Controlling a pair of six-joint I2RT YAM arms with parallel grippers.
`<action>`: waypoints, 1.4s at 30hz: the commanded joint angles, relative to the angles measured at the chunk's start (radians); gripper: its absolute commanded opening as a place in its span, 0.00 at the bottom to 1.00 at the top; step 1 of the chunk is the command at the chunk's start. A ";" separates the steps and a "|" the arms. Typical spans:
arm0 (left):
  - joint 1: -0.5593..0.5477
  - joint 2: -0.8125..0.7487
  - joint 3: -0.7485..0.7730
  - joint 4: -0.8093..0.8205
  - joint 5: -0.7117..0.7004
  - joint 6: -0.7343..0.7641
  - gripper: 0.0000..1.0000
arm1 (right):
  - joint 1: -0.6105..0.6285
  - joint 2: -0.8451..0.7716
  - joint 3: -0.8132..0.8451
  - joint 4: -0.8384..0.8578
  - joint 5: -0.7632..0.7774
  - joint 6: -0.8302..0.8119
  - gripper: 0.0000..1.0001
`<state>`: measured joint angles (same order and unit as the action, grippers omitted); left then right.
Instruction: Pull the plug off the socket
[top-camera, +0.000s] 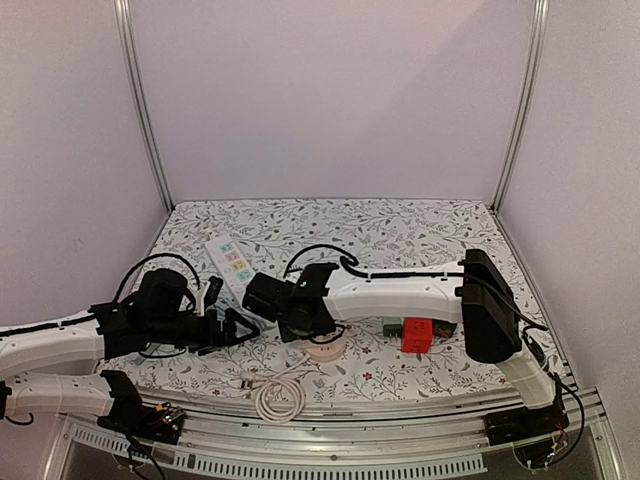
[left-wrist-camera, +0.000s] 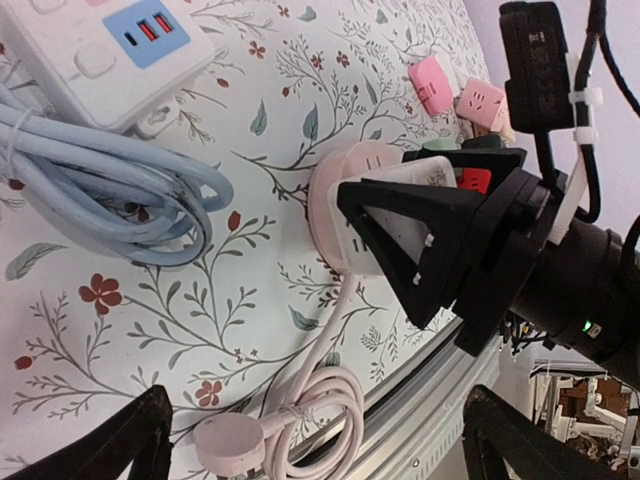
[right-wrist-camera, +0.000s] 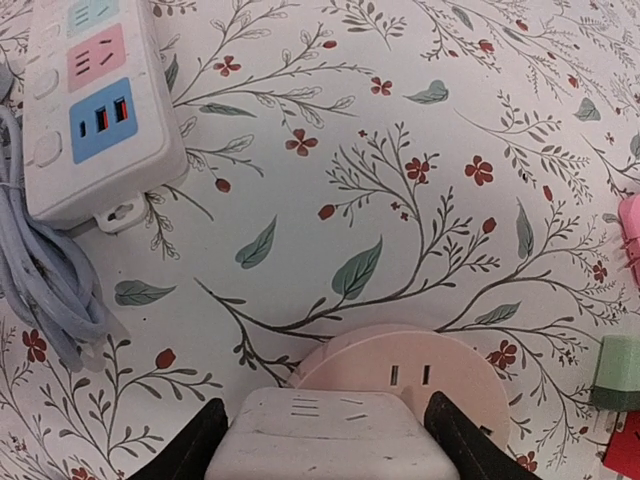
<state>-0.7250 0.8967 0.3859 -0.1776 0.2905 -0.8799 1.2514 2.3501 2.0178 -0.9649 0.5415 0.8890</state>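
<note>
Top external view: the right arm reached across the flowered table toward 9 o'clock, its right gripper down over the round pink socket near the table's front edge. The white plug sat in that socket, on its 6 o'clock side in the right wrist view. The black fingers stood close against the plug's two sides; whether they pinched it or only flanked it could not be told. The left gripper hung just at 9 o'clock of the socket, spread wide and holding nothing. A white strip lay at 11 o'clock of the socket, with a pale blue cable bundled beside it. The socket's pink cord lay coiled at 7 o'clock, by the front edge. A red cube and a green one stood at 3 o'clock of the socket, under the right arm. Two pink cubes showed beyond the socket in the left wrist view.
</note>
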 joint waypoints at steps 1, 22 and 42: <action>0.026 0.000 -0.025 0.034 0.024 -0.015 0.99 | 0.004 -0.077 -0.136 0.168 -0.030 -0.030 0.40; 0.052 0.135 0.081 0.285 0.203 -0.187 1.00 | 0.084 -0.667 -0.787 0.931 -0.171 -0.531 0.37; -0.069 0.321 0.188 0.415 0.237 -0.209 0.99 | 0.109 -0.777 -0.843 0.950 -0.276 -0.573 0.37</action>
<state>-0.7570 1.1736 0.5350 0.2218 0.5117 -1.1007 1.3491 1.6306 1.1801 -0.0799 0.2584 0.3244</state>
